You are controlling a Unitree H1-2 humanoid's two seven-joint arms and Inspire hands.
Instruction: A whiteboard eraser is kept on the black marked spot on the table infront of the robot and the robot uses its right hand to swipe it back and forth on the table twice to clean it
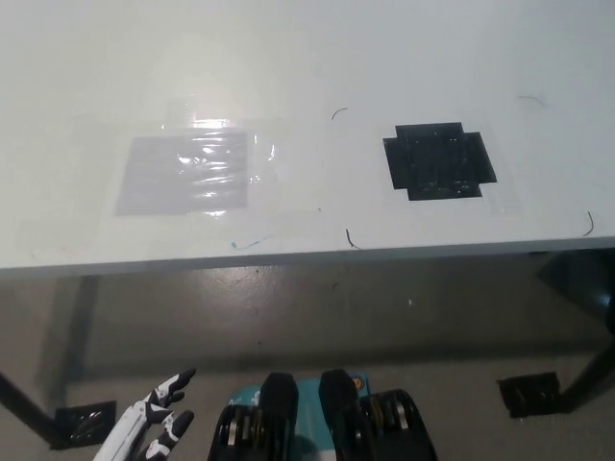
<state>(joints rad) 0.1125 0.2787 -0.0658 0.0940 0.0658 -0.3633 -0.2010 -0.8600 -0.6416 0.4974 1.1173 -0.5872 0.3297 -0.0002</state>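
The black marked spot [440,160] lay bare on the white table [384,58]; no whiteboard eraser showed on it or anywhere in view. The right hand was out of sight, so the state of its fingers could not be told. The white left hand [154,427] rested low, beneath the table's near edge, fingers spread and holding nothing, with the glossy taped patch [187,173] well beyond its fingertips. Still, the reach had already begun. Doing it well would mean bringing the right hand's fingers down over the marked spot, then pressing flat and evenly.

White table [307,58], seemingly grey floor [317,317]
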